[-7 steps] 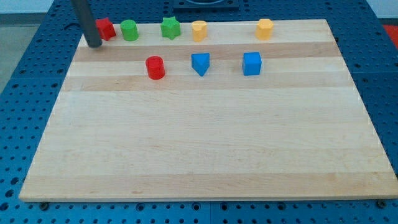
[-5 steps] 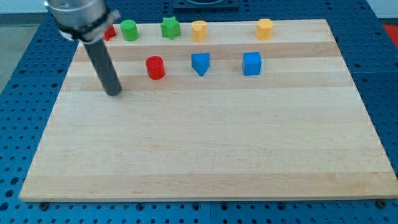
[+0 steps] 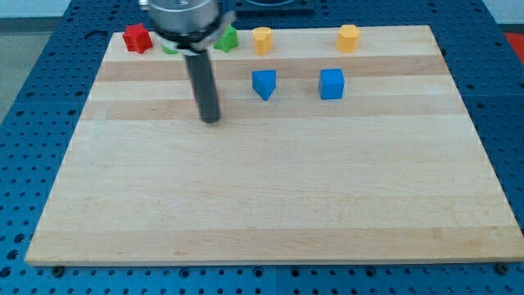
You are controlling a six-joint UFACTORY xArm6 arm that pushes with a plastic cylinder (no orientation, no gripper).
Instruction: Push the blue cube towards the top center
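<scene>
The blue cube (image 3: 332, 83) sits on the wooden board (image 3: 270, 197) in the upper right part, below and left of a yellow block (image 3: 349, 38). My tip (image 3: 211, 120) rests on the board well to the cube's left and a little lower, left of a blue triangular block (image 3: 264, 83). The rod stands in front of the red cylinder and hides it.
A red block (image 3: 137, 38) lies at the board's top left. A green star block (image 3: 227, 38) shows partly behind the arm, and another green block is mostly hidden. A second yellow block (image 3: 262, 39) lies at the top centre.
My tip has moved right and down from beside the red block at the top left to below the red cylinder, now hiding it. The blocks have not moved.
</scene>
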